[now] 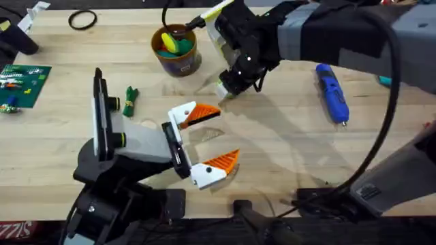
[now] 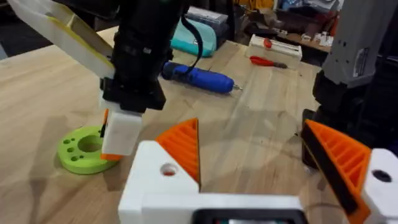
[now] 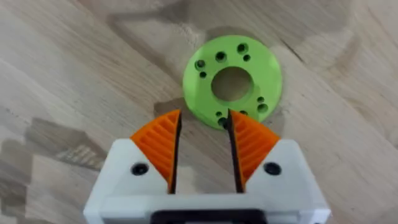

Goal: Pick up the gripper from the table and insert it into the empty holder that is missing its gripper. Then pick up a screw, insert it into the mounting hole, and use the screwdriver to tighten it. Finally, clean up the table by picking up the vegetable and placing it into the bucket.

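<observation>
The right pincer [image 3: 204, 134] is hovering, pads slightly parted and empty, straddling the near rim of the lime-green ring [image 3: 232, 81] on the worktop [image 1: 286, 156]. To grip well, it should be descending squarely before closing. The left pincer [image 1: 208, 139] is gaping wide at six o'clock; the screwdriver [image 1: 332, 92] is lying at three, the vegetable [image 1: 130, 100] at nine, the bucket [image 1: 177, 51] at eleven.

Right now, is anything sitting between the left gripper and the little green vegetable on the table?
Nothing visible lies on the bare table between the open left gripper and the vegetable. The left arm's own body stands right beside the vegetable, so it would have to fold back toward itself.
</observation>
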`<state>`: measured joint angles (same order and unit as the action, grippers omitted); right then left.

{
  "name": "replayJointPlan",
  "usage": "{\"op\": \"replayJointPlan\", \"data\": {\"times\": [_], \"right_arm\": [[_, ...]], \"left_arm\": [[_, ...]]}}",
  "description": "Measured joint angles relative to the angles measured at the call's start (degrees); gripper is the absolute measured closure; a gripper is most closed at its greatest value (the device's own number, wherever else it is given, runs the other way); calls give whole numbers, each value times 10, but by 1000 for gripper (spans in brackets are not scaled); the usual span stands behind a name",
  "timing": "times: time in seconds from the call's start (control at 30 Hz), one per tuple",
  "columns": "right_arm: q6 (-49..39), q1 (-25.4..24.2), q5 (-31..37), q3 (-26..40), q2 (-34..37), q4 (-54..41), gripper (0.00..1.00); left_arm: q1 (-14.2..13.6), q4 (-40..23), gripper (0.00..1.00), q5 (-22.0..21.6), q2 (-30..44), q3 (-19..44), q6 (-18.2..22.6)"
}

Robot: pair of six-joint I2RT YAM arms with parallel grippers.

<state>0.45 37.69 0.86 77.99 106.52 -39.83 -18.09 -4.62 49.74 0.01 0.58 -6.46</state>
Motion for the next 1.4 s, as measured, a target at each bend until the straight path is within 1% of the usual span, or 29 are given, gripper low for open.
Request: {"op": "replayJointPlan", "data": {"times": [0.17, 0.73, 0.83, 0.97, 1.13, 1.17, 1.23, 1.3, 1.33, 1.37, 1.4], "right_arm": [[0, -1, 4, 14, -1, -18, 531], [0, -3, 4, 15, 0, -27, 519], [0, -3, 4, 16, 8, -26, 494], [0, -3, 6, 17, 25, -26, 493], [0, -3, 8, 19, 26, -21, 490], [0, -3, 8, 19, 26, -21, 508], [-1, -3, 8, 19, 26, -21, 601], [-2, -3, 9, 19, 26, -20, 751], [-1, -3, 9, 19, 26, -20, 810], [0, -4, 9, 19, 26, -20, 931], [-1, -4, 9, 19, 26, -20, 964]], "left_arm": [[0, 0, 14, 0, 0, 0, 0], [0, 0, 14, 0, 0, 0, 0], [0, 0, 15, 0, 0, 0, 0], [0, 0, 14, 0, 0, 0, 0], [0, 0, 14, 0, 0, 0, 0], [0, 0, 14, 0, 0, 0, 0], [0, 0, 14, 0, 0, 0, 0], [0, 0, 14, 0, 0, 0, 0], [0, 0, 14, 0, 0, 0, 0], [0, 0, 14, 0, 0, 0, 0], [0, 0, 14, 0, 0, 0, 0]]}}
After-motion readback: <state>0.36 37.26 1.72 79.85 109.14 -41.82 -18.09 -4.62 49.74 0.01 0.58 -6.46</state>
